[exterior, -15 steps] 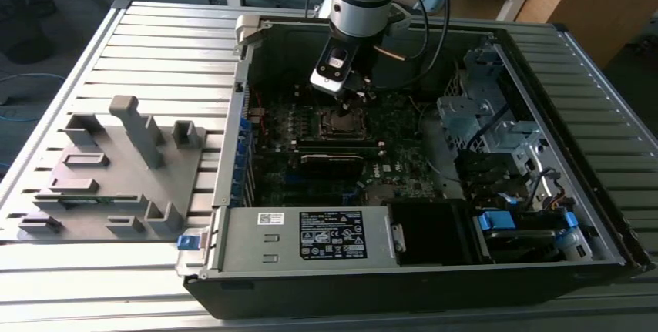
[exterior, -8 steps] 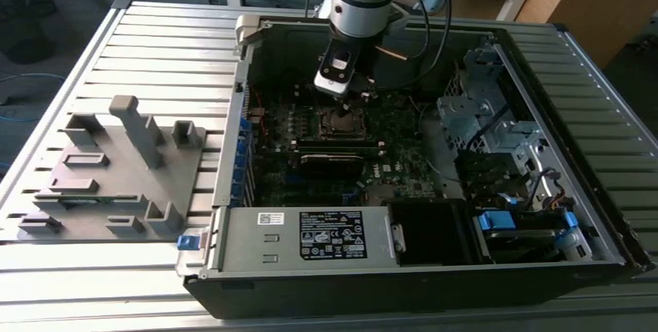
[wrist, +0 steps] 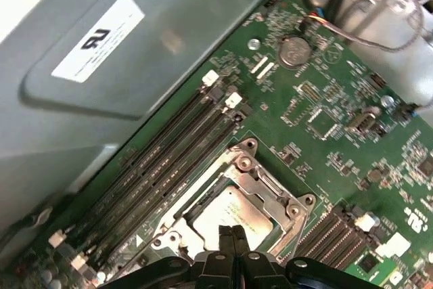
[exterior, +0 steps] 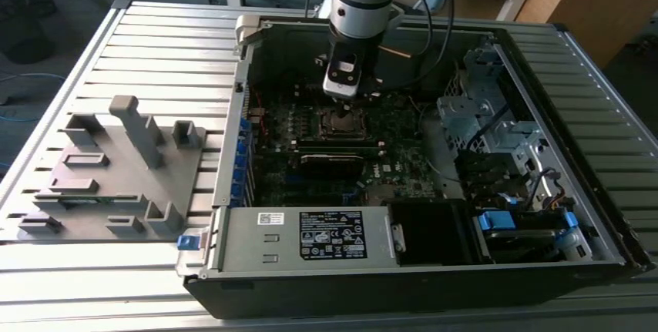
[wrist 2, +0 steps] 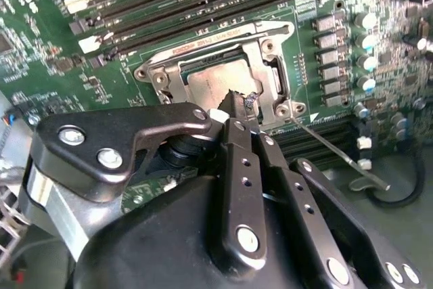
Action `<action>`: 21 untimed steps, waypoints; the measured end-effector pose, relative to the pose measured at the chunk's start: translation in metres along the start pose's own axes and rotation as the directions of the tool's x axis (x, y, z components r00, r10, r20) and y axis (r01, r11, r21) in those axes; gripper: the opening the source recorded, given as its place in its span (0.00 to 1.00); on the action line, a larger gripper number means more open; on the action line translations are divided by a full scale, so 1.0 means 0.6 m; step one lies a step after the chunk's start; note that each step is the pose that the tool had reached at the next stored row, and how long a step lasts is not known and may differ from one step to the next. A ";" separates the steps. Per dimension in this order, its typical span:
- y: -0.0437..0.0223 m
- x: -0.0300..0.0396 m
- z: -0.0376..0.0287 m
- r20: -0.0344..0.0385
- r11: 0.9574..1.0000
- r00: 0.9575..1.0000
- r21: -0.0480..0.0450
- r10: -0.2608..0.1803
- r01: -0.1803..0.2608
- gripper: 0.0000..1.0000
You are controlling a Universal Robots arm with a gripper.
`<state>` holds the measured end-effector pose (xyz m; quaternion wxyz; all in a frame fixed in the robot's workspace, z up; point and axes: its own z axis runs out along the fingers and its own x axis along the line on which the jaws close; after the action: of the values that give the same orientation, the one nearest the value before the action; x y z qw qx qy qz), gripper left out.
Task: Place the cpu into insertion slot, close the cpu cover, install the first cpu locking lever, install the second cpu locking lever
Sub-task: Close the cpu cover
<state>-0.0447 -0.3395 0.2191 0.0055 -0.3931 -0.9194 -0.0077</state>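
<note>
A: Log it big to small. Setting?

B: Slatted metal table (exterior: 154,39), ribbed, matte grey. On it stands an open black computer case (exterior: 411,297) with sheet-steel walls. Inside is a green motherboard (wrist: 325,99), glossy and densely populated. Long black memory slots (wrist: 155,174) run beside the socket.

A: Arm?

B: Gripper (wrist 2: 242,99) hangs low over the insertion slot (exterior: 343,122), tips just above its edge. Black riveted linkage fingers. In both wrist views the two fingers sit pressed together with nothing between them.

A: Task parts?

B: The cpu (wrist: 237,211), a flat square with a dull silver lid, lies seated in the slot. The cpu cover (wrist 2: 203,51), a thin stamped steel frame, lies flat around it, chip showing through the window.

A: So which step?

B: Judged: placing and cover closing are done, and lever work is in hand. One locking lever (wrist 2: 338,153), a thin bent wire rod, sticks out free from the socket corner, unlatched. Whether the other is hooked, I cannot tell.

A: What does that call for?

B: Judgement only: closed tips pressing the springy rod down and sideways under its catch, without slipping off the round wire onto the capacitors (wrist 2: 365,62) nearby.
</note>
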 end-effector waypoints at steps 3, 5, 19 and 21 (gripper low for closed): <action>0.000 0.000 0.001 -0.001 0.999 0.999 0.001 -0.049 0.049 0.10; 0.000 0.000 0.001 -0.001 0.997 0.997 0.001 -0.082 0.082 0.10; 0.000 0.000 0.002 -0.002 0.981 0.981 0.003 -0.192 0.192 0.10; 0.000 0.000 0.002 -0.003 0.974 0.974 0.003 -0.227 0.227 0.10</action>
<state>-0.0447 -0.3395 0.2180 0.0064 -0.2855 -0.9583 -0.0070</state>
